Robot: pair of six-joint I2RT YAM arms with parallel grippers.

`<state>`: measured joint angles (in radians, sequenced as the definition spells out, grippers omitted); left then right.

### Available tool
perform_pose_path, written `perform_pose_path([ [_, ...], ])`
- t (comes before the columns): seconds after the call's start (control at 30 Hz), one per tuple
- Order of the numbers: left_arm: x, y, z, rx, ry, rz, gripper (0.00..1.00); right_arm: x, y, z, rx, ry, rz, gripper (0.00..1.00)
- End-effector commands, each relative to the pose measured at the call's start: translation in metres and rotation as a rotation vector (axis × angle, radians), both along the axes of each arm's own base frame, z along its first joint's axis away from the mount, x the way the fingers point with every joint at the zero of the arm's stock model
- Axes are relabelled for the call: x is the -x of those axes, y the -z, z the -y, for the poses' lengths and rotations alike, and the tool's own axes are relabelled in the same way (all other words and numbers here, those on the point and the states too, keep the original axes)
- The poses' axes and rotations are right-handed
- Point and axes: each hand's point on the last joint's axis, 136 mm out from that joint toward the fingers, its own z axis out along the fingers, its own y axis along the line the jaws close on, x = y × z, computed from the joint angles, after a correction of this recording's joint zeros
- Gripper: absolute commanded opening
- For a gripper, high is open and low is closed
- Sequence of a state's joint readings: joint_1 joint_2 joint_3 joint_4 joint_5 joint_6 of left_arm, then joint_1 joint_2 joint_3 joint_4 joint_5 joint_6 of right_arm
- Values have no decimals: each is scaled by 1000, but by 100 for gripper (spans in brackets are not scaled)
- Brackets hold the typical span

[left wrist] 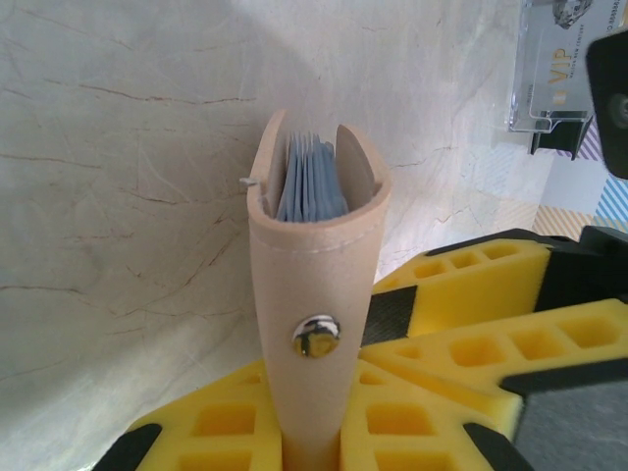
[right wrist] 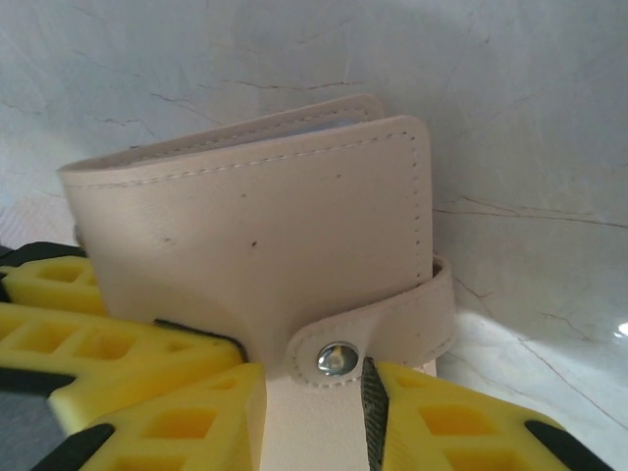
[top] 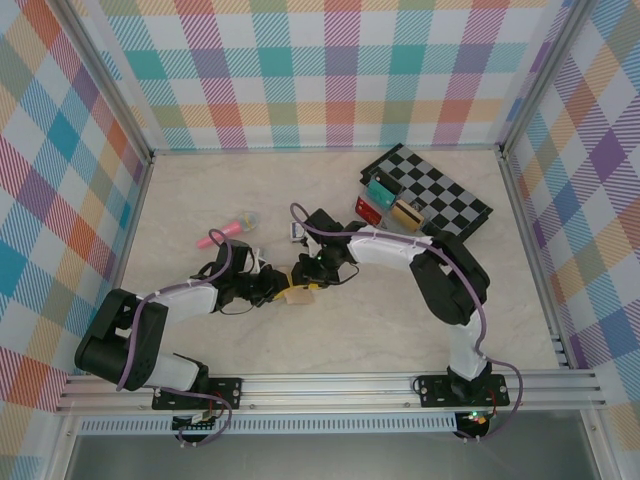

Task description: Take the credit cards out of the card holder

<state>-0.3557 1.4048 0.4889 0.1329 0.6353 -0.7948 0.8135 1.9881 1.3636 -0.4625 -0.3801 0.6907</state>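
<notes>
Jaws on card holder, marble table

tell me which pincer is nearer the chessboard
Right. The right pincer is closing on the wallet on the side toward the chessboard; the left pincer grips it from the far side.

The card holder was pale beige with a silver snap and blue-grey lining. The fingers were yellow, edged black. The table was cream marble with thin veins, the walls pastel plaid, the board black-and-grey checkered, the toy pink.
</notes>
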Motion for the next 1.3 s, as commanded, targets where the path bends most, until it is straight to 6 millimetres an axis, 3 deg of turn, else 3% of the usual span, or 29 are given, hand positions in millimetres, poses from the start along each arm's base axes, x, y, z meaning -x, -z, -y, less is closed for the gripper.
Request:
perform_pose_path([
  [0.0, -3, -9, 5, 17, 25, 30, 3, 0, -2, -8, -14, -19, -10, 33],
  [0.27, -3, -10, 7, 24, 32, 33, 0, -3, 14, 1, 82, 1, -26, 31],
  [0.97, 1, 3, -6, -55, -14, -17, 0, -15, 24, 48, 309, 128, 62, 3],
  [1.13, 3, 6, -7, -66, -7, -29, 0, -23, 17, 61, 346, 177, 112, 7],
  [1.27, 4, 6, -7, -78, 4, -34, 0, -24, 14, 52, 312, 128, 115, 21],
])
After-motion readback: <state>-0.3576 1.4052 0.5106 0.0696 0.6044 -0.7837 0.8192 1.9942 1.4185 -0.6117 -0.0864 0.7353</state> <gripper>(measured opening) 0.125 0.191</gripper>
